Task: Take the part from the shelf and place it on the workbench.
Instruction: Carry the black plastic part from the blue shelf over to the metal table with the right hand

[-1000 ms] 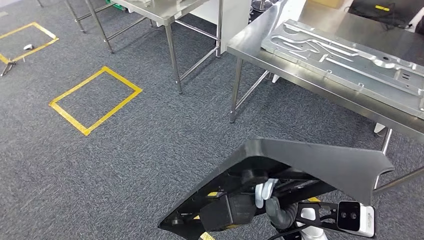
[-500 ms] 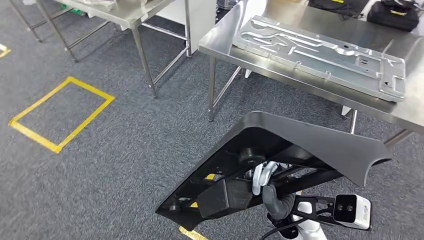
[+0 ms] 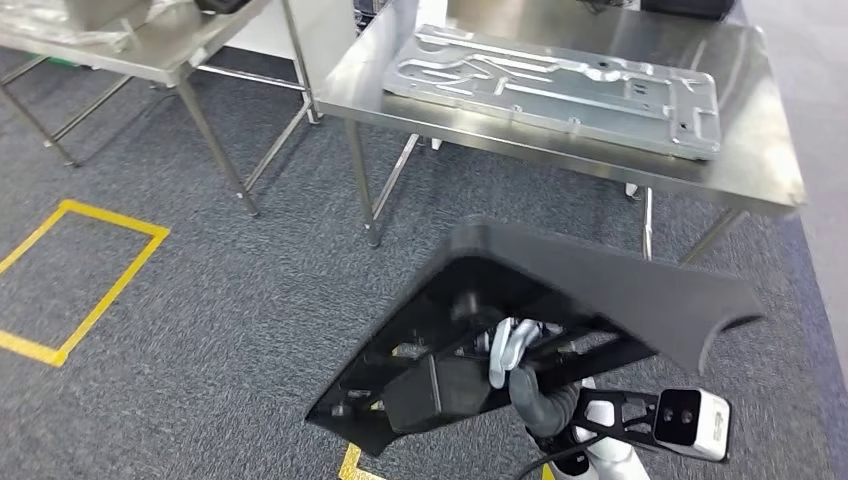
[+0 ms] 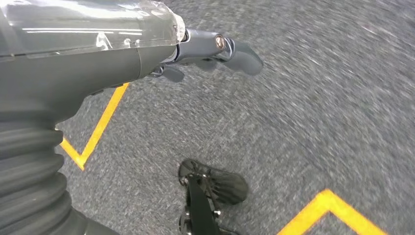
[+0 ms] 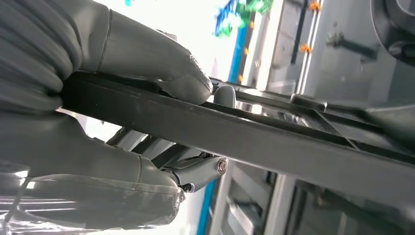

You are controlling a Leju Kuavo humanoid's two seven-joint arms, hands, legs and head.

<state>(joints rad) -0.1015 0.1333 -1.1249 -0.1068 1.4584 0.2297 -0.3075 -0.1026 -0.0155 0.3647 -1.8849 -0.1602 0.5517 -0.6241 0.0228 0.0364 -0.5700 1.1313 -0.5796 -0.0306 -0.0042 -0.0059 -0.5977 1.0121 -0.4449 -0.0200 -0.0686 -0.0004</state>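
Observation:
The part (image 3: 600, 290) is a large black moulded panel with ribs and a box on its underside. It hangs tilted in front of my body in the head view. My right hand (image 3: 515, 358) grips one of its inner bars from below. In the right wrist view the thumb (image 5: 147, 54) presses on that black bar (image 5: 303, 149) with the fingers wrapped beneath. The steel workbench (image 3: 765, 160) stands just beyond the part, with a machined aluminium plate (image 3: 560, 80) lying on it. My left hand (image 4: 205, 49) hangs over the carpet with loosely spread fingers, holding nothing.
A second steel table (image 3: 150, 45) stands at the far left. The workbench's legs (image 3: 365, 190) reach down to the grey carpet. Yellow tape (image 3: 100, 290) marks a square on the floor at left. More yellow tape (image 4: 98, 127) lies under the left hand.
The whole view has swung, so the workbench now sits nearer and more centred ahead. The black part stays in my right hand in the same tilted pose.

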